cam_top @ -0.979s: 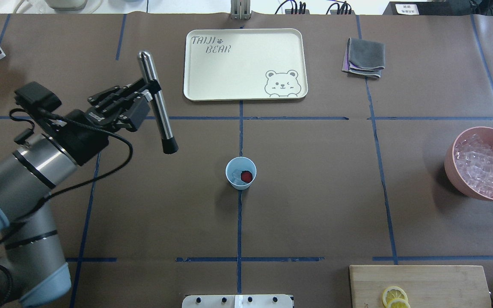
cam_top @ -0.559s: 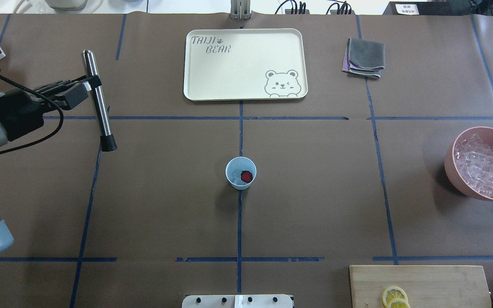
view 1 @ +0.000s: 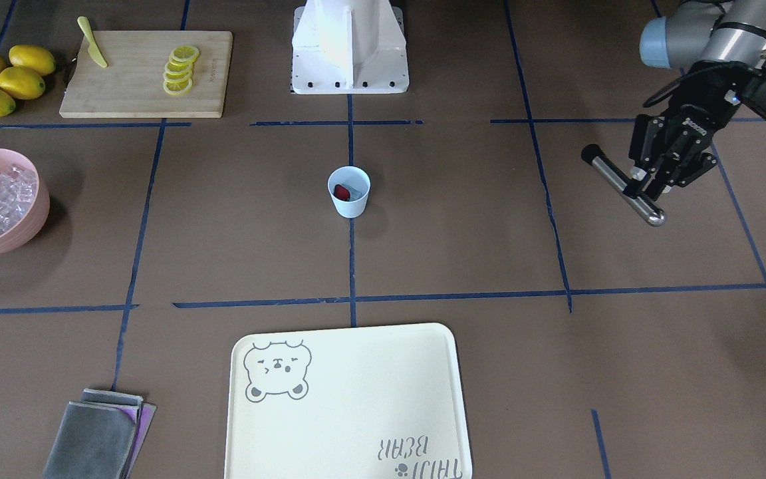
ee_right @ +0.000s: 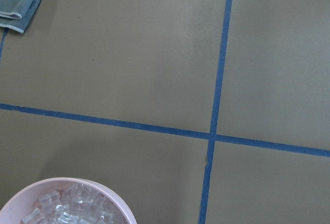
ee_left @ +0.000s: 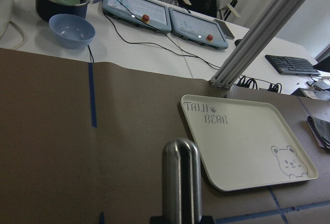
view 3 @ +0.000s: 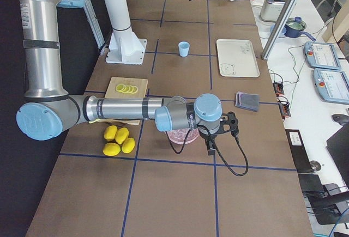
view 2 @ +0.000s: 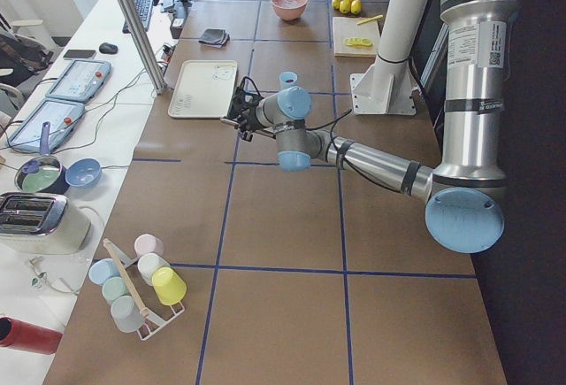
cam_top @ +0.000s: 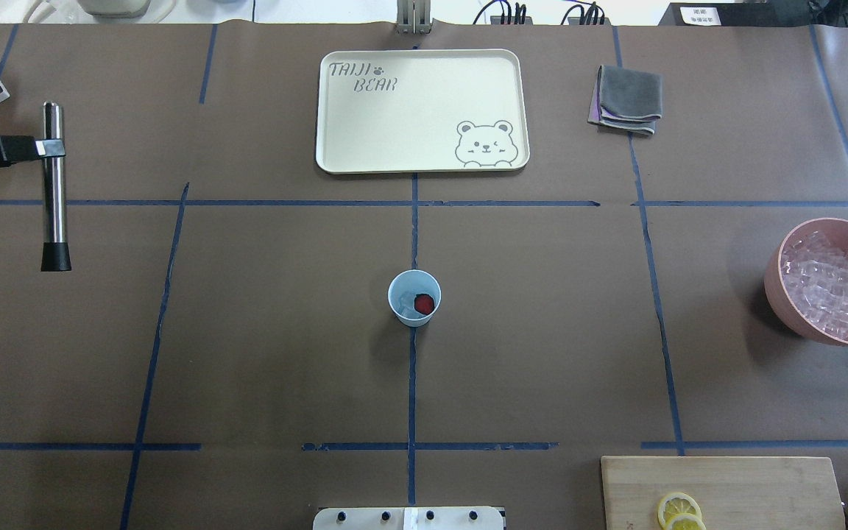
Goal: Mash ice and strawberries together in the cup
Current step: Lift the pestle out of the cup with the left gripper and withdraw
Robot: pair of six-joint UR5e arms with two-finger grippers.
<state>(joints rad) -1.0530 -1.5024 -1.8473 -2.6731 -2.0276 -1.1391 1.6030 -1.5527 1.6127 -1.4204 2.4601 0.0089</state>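
Note:
The pale blue cup (cam_top: 414, 297) (view 1: 348, 191) stands upright at the table's middle. Inside it lie a dark red strawberry piece (cam_top: 424, 302) (view 1: 341, 191) and whitish ice (cam_top: 407, 308). My left gripper (cam_top: 51, 148) (view 1: 646, 191) is far off by the table's left edge, shut on a steel muddler (cam_top: 54, 188) (view 1: 622, 184) with a black tip. The muddler's rounded top end fills the bottom of the left wrist view (ee_left: 181, 180). My right gripper (view 3: 210, 145) hangs over the pink bowl in the exterior right view only; it is open.
A cream bear tray (cam_top: 420, 110) lies beyond the cup, a folded grey cloth (cam_top: 626, 99) to its right. A pink bowl (cam_top: 774, 283) of ice cubes stands at the right edge. A cutting board (cam_top: 718, 482) with lemon slices is near right. A cup rack (view 2: 137, 288) is at the left end.
My left arm has swung left, away from the cup, carrying the muddler to the table's left edge. The cup and its contents have not moved.

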